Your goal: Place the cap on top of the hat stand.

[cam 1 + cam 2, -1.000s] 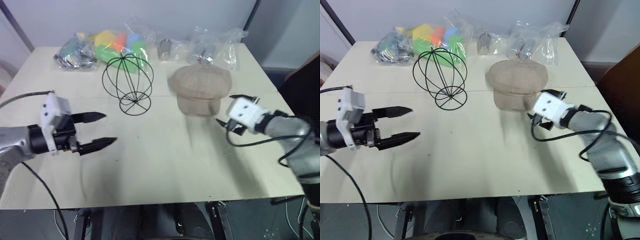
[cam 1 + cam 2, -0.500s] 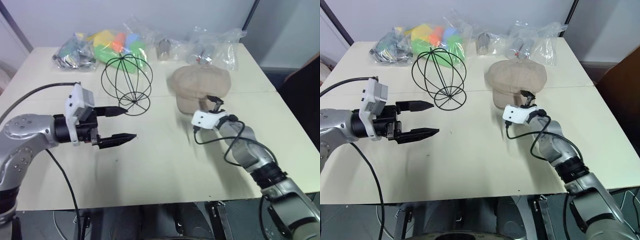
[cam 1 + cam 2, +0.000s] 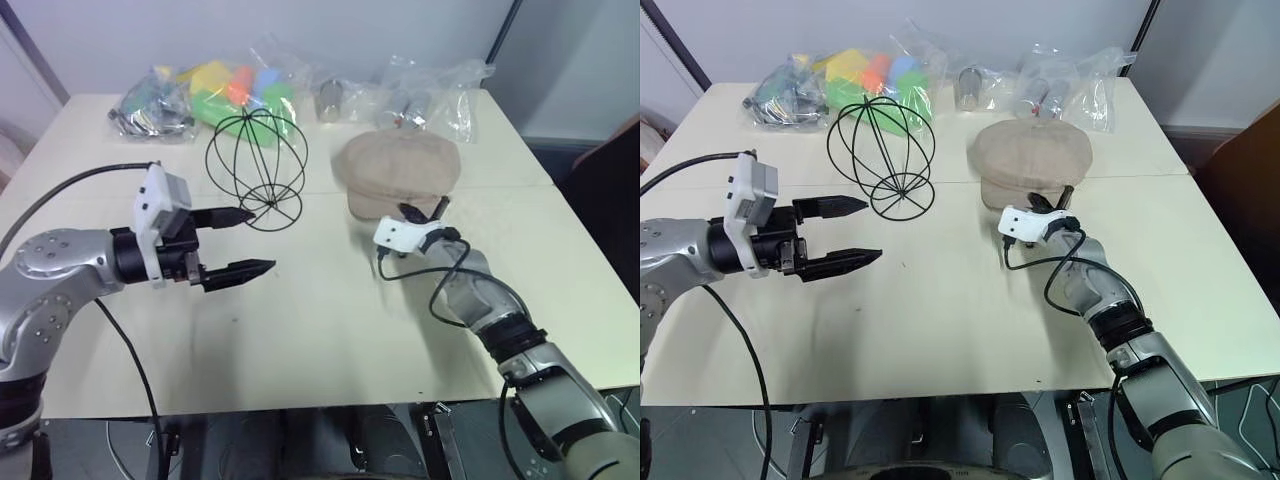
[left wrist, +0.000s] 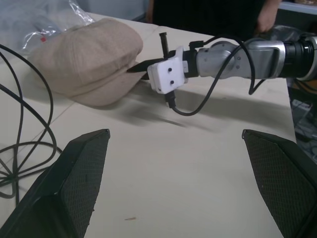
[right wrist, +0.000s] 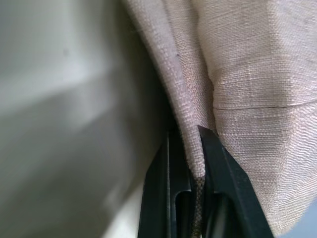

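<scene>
On the left of the pale counter [image 3: 330,330], the left gripper [image 3: 240,243] is held above the surface with its two black fingers spread wide and nothing between them, pointing towards the middle of the counter. Just beyond its upper finger, the hat stand [image 3: 256,170] stands upright on its small round base, an empty black wire globe. Behind it, along the far edge, clear bags of colourful items [image 3: 215,90] are piled, with further clear plastic bags [image 3: 425,95] to the right; no writing or label can be read on any of them. To the right of the hat stand and apart from it, the cap [image 3: 398,172] lies on the counter. The right gripper [image 5: 190,168] is closed on the cap's brim edge, the fabric pinched between its fingers.
</scene>
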### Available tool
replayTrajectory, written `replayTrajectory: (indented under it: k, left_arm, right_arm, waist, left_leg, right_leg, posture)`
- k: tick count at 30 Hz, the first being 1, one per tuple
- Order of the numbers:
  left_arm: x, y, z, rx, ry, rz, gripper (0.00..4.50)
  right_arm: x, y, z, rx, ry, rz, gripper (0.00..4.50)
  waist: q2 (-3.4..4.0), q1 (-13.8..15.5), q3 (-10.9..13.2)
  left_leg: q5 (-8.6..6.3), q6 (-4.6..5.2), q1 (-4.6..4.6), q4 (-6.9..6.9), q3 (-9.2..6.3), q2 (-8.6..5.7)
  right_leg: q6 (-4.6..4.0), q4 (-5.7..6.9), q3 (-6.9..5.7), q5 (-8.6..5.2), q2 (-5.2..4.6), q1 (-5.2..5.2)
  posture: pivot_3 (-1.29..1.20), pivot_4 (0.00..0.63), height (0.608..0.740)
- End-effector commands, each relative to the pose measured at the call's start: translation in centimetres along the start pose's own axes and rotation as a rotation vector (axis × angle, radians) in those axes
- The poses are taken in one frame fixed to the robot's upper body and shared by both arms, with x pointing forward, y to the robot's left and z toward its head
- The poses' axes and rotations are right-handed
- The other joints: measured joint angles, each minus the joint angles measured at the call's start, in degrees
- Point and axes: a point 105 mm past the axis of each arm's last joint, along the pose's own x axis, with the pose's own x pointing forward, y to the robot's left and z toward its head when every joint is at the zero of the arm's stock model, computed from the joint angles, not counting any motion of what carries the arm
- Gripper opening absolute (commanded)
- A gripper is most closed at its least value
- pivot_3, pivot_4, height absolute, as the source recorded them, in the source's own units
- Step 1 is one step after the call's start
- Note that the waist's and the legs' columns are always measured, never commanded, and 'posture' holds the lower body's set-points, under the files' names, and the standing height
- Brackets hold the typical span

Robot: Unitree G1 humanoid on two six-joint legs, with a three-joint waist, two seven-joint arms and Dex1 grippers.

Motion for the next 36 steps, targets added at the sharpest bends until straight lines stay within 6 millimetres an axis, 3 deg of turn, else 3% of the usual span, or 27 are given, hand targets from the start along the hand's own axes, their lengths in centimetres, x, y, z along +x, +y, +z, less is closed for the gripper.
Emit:
replayTrajectory:
  k: [1,4,7,10,12,14,17,23,25,26,31,36]
  left_arm:
    - [-1.5,1.0,1.4,0.032,-0.061,0.101,4.5]
    - [-3.2,2.3,2.9,-0.015,-0.177,0.24,4.5]
    - [-4.8,1.9,3.1,-0.045,-0.208,0.311,4.5]
    - [-6.5,1.5,2.3,-0.053,-0.165,0.386,4.5]
    - [-7.5,1.6,2.1,-0.06,-0.16,0.433,4.5]
    - [-8.2,1.6,2.1,-0.063,-0.16,0.47,4.5]
    - [-8.7,1.5,2.0,-0.064,-0.151,0.49,4.5]
    - [-8.8,1.4,1.9,-0.06,-0.138,0.503,4.5]
    - [-8.8,1.4,2.0,-0.059,-0.139,0.503,4.5]
    - [-8.8,1.4,2.1,-0.058,-0.139,0.505,4.5]
    - [-8.9,1.7,2.6,-0.046,-0.137,0.503,4.5]
    - [-8.7,1.9,2.6,-0.04,-0.126,0.491,4.5]
  right_arm:
    - [0.0,-3.4,1.0,0.033,-0.054,-0.116,0.07]
    - [-0.7,-8.7,3.1,0.053,-0.155,-0.268,0.07]
    - [-1.9,-13.6,6.1,0.078,-0.286,-0.378,0.07]
    - [-4.3,-18.8,10.9,0.146,-0.525,-0.491,0.07]
    - [-6.2,-20.2,14.3,0.185,-0.722,-0.496,0.07]
    - [-7.6,-19.7,17.1,0.19,-0.885,-0.432,0.07]
    - [-8.4,-16.6,19.4,0.151,-1.02,-0.277,0.07]
    - [-6.7,-8.3,20.0,0.015,-0.977,0.004,0.07]
    - [-6.3,-6.9,20.0,-0.014,-0.96,0.028,0.07]
    - [-6.3,-7.0,20.3,-0.013,-0.967,0.003,0.07]
    - [-6.4,-11.3,21.3,0.072,-0.973,-0.184,0.07]
    - [-4.5,-10.6,20.6,0.065,-0.904,-0.161,0.07]
  waist:
    - [0.01,0.0,0.0]
    - [0.03,-0.1,0.0]
    - [0.09,-0.8,0.1]
    - [0.09,-1.4,0.1]
    - [0.07,-1.4,0.1]
    - [0.06,-1.4,0.1]
    - [0.01,-1.1,0.0]
    - [-0.06,-0.6,0.0]
    - [-0.05,-0.8,0.0]
    - [-0.05,-0.9,0.0]
    - [-0.05,-1.3,0.0]
    - [-0.05,-1.2,0.0]
  left_leg:
    - [0.0,0.0,0.0,0.0,0.0,0.0]
    - [0.0,0.0,-0.04,0.0,0.0,0.0]
    - [0.0,0.0,-0.05,-0.02,0.0,0.01]
    - [0.0,0.0,-0.05,-0.08,-0.03,0.01]
    - [0.0,0.0,-0.05,-0.12,-0.03,0.02]
    - [0.0,0.0,-0.02,-0.15,-0.04,0.04]
    - [0.0,0.0,0.05,-0.12,-0.08,0.07]
    - [0.0,0.0,0.03,0.03,-0.07,-0.07]
    - [0.0,-0.01,0.03,0.03,-0.07,-0.07]
    - [0.0,-0.01,0.03,0.02,-0.06,-0.07]
    - [0.01,-0.03,0.05,-0.05,-0.06,-0.04]
    - [0.02,-0.04,0.04,-0.05,-0.05,-0.05]
  right_leg:
    - [0.0,0.0,0.0,0.0,0.0,0.0]
    - [0.02,0.04,0.0,0.01,-0.01,-0.07]
    - [0.07,0.08,0.01,0.04,-0.02,-0.11]
    - [0.16,0.22,0.03,0.08,-0.07,-0.22]
    - [0.17,0.32,0.03,0.06,-0.05,-0.28]
    - [0.16,0.41,0.0,0.05,-0.01,-0.29]
    - [0.14,0.45,-0.05,0.05,-0.02,-0.18]
    - [-0.06,0.44,-0.08,-0.06,-0.27,-0.09]
    - [-0.06,0.45,-0.07,-0.06,-0.25,-0.11]
    - [-0.06,0.47,-0.07,-0.05,-0.23,-0.14]
    - [-0.04,0.58,-0.05,-0.05,-0.15,-0.24]
    - [-0.05,0.59,-0.05,-0.05,-0.16,-0.25]
  posture:
    - [0.0,0.15,0.74]
    - [0.0,0.15,0.74]
    - [0.0,0.15,0.74]
    - [0.0,0.15,0.74]
    - [0.0,0.15,0.74]
    - [0.0,0.15,0.74]
    - [0.0,0.15,0.74]
    - [0.0,0.15,0.74]
    - [0.0,0.15,0.74]
    - [0.0,0.15,0.74]
    - [0.0,0.15,0.74]
    - [0.0,0.15,0.74]
